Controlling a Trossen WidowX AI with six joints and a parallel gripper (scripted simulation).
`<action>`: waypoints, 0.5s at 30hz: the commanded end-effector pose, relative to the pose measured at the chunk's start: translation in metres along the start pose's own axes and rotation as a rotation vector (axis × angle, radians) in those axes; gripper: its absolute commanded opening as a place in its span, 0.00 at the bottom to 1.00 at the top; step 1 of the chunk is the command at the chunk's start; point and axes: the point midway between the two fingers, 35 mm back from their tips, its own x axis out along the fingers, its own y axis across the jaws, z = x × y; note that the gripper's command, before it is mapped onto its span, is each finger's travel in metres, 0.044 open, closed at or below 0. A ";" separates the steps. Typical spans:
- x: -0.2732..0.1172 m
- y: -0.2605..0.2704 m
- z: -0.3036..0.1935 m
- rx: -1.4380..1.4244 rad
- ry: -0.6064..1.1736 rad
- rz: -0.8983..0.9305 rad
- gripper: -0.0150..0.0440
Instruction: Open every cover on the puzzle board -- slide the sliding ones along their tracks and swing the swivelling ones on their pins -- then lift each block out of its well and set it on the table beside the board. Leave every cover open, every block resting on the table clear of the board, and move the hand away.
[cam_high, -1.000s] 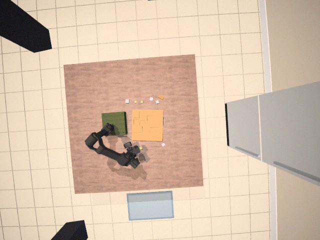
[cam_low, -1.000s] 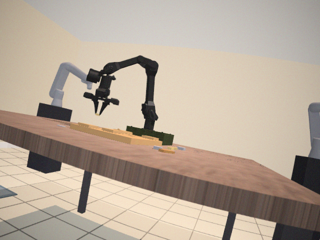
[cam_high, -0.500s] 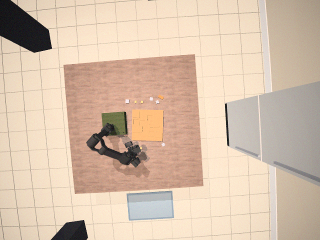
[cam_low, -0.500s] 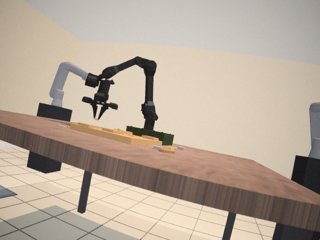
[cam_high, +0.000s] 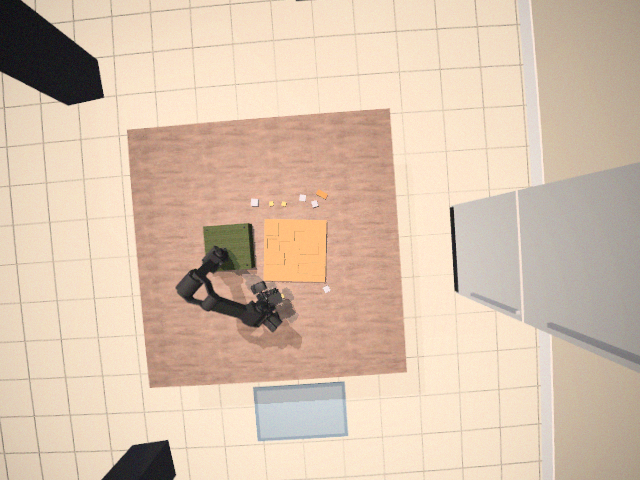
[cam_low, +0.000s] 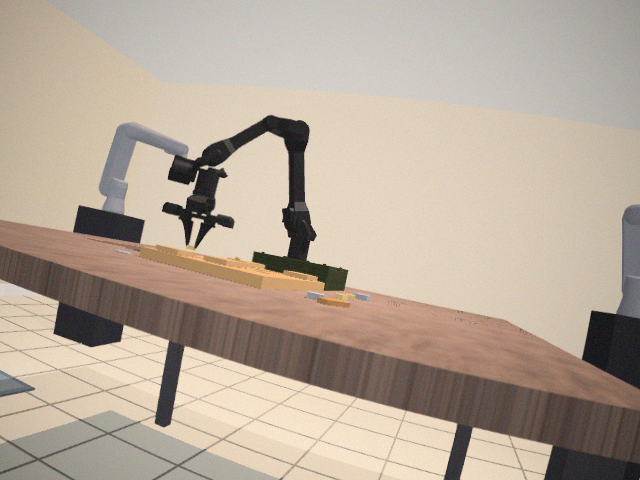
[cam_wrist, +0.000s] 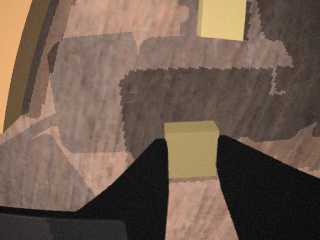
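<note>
My gripper (cam_low: 191, 246) (cam_wrist: 191, 147) is shut on a yellow block (cam_wrist: 192, 154) low over the table beside the puzzle board (cam_high: 312, 276) (cam_low: 232, 275) (cam_wrist: 7, 60); whether the block touches the table I cannot tell. Another yellow block (cam_high: 282, 296) (cam_wrist: 223, 19) lies just ahead of it. Two yellow blocks (cam_high: 271, 203) (cam_high: 283, 204), an orange block (cam_high: 321, 194) (cam_low: 333, 302) and three pale blocks (cam_high: 254, 202) (cam_high: 302, 197) (cam_high: 314, 204) lie off the board's far side. A pale block (cam_high: 326, 289) (cam_low: 123, 252) lies near its lower right corner. The covers' positions and wells are too faint to read.
The dark green box (cam_high: 227, 237) (cam_low: 336, 279) stands left of the board, at the arm's base. The wooden table (cam_high: 356, 330) (cam_low: 439, 341) extends around them. A grey arm (cam_low: 116, 165) stands on a dark pedestal beyond the table.
</note>
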 end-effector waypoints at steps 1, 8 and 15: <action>0.012 0.005 -0.001 -0.006 0.003 0.022 0.39; 0.023 0.007 -0.002 -0.006 0.003 0.022 0.39; 0.032 0.009 -0.003 -0.006 0.003 0.022 0.39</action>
